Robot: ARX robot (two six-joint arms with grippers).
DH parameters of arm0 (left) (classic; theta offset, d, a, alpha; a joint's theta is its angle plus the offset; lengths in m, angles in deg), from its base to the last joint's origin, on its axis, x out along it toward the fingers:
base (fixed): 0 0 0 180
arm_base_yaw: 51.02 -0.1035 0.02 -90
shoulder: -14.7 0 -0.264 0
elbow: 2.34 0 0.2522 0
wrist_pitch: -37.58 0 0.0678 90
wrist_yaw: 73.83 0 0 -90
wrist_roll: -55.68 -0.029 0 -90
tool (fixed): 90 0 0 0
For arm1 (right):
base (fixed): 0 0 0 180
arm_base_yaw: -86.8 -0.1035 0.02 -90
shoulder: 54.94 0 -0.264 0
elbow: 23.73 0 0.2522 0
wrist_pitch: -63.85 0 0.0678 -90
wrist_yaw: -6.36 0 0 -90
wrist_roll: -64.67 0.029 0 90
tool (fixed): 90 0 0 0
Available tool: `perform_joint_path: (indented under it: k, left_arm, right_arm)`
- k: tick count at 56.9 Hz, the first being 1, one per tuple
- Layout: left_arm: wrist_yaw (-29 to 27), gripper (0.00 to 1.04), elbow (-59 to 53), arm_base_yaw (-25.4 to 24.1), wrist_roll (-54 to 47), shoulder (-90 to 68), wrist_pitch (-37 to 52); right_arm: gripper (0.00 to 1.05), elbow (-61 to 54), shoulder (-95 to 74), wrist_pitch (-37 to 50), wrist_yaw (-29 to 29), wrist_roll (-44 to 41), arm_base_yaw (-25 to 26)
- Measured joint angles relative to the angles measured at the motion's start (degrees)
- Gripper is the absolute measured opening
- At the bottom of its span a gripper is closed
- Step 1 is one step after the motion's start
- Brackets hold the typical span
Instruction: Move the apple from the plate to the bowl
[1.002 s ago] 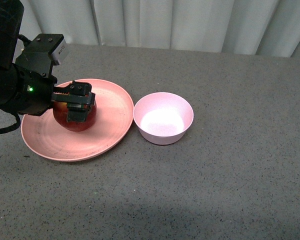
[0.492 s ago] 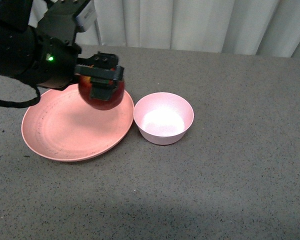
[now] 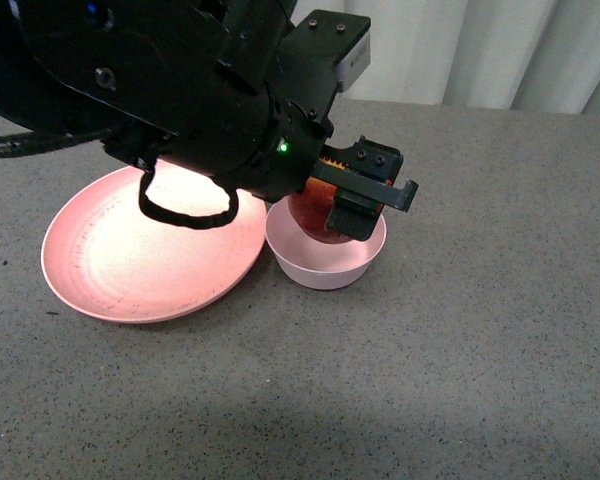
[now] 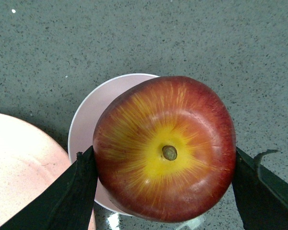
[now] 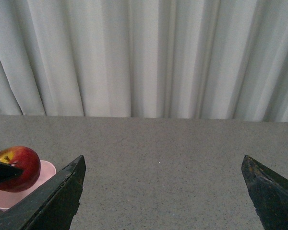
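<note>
The dark-red apple (image 3: 313,216) hangs just above the small pale pink bowl (image 3: 325,266), with my left gripper (image 3: 332,208) shut on it. In the left wrist view the apple (image 4: 165,153) shows its yellow patch and brown stem, my black fingers (image 4: 81,182) press on both its sides, and the bowl (image 4: 93,117) lies below it. The wide salmon-pink plate (image 3: 130,270) sits left of the bowl with nothing on it, and its edge (image 4: 19,167) shows in the left wrist view. My right gripper (image 5: 163,165) is open over bare table, far from the apple (image 5: 19,167).
The grey speckled table (image 3: 480,330) stretches to the right and front of the bowl. White curtains (image 5: 144,57) hang behind the table's far edge. My bulky left arm (image 3: 180,90) covers the table's back left.
My left gripper has lifted the apple off the plate and carried it right, to just above the bowl. The plate now lies bare.
</note>
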Motion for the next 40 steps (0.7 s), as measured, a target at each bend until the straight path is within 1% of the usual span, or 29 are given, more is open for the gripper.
perform_joint_path:
  k: [9,40]
  left_arm:
    - [-0.90,0.71,2.08,0.22,-0.02,-2.99,-0.33]
    - [-2.86,0.71,3.69,-0.02,-1.29,-8.07,-0.22]
  right_arm:
    - [0.95,0.00,0.00,0.00,0.00,0.00,0.00]
    - [0.95,0.00,0.00,0.00,0.00,0.00,0.00]
